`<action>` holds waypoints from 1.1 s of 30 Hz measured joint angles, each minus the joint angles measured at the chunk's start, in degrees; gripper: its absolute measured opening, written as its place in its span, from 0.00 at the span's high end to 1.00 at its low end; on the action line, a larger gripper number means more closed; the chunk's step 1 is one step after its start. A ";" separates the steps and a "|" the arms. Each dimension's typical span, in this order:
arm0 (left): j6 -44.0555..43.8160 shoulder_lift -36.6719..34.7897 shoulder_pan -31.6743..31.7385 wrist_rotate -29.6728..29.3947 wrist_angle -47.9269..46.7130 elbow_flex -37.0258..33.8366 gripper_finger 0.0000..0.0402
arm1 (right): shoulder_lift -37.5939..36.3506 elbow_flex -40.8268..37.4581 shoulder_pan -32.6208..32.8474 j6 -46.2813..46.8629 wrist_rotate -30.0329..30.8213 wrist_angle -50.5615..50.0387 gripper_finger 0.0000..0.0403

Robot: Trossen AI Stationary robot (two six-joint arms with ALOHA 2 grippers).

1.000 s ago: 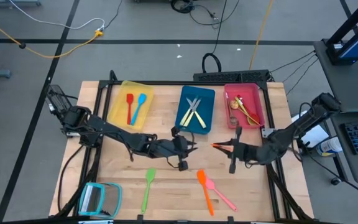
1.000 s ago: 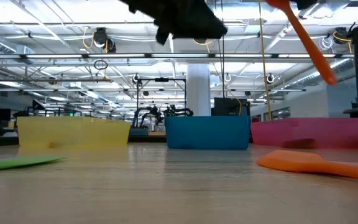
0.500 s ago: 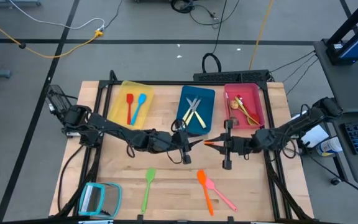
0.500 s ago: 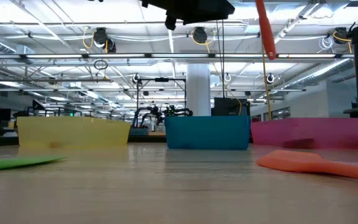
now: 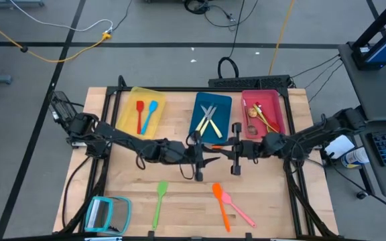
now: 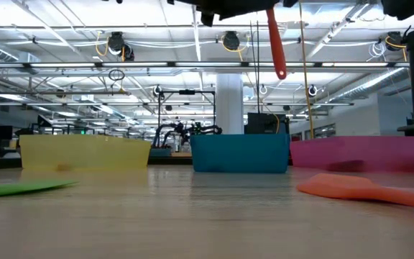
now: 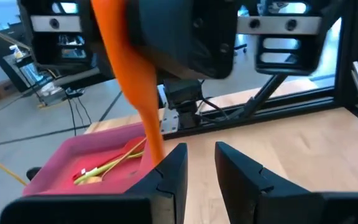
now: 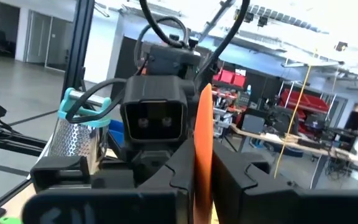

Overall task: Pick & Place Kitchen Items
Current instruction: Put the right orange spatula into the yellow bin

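My right gripper (image 5: 224, 150) reaches in from the table's right above the table's middle and is shut on an orange utensil (image 6: 275, 43). My left gripper (image 5: 212, 156) faces it from the left, open. In the left wrist view the utensil's free end (image 7: 154, 146) hangs just outside one finger (image 7: 174, 167) of my left gripper (image 7: 194, 165); whether they touch, I cannot tell. A green spatula (image 5: 159, 199), an orange spatula (image 5: 218, 201) and a pink spoon (image 5: 238, 210) lie flat on the near half of the table. My right gripper pinches the orange utensil (image 8: 202, 118) between its two fingers, which point roughly level toward the table's left. The held end sticks up past the fingers. The utensil is lifted clear of the table and hangs slanting down, rounded free end (image 6: 281, 72) lowest.
Along the far edge stand a yellow tray (image 5: 127, 110) with a red and a blue spatula, a blue tray (image 5: 223, 127) with crossed cutlery, and a pink-red tray (image 5: 278, 107) with spoons. A teal-framed square object (image 5: 106, 214) lies at the near left corner.
My right gripper has carried the orange utensil toward the table's left and slightly toward the far edge, up to my left gripper. The utensil has swung from a long slant to hanging nearly straight down. My left gripper has edged a little toward it.
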 joint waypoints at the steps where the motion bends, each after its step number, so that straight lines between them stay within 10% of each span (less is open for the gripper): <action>1: -0.49 0.00 0.23 0.00 0.00 0.00 0.78 | 0.28 0.00 -0.18 0.74 0.02 0.15 0.94; 33: -6.51 0.04 3.55 1.53 5.24 0.00 0.78 | -2.31 0.00 -1.18 3.40 -2.73 0.44 0.94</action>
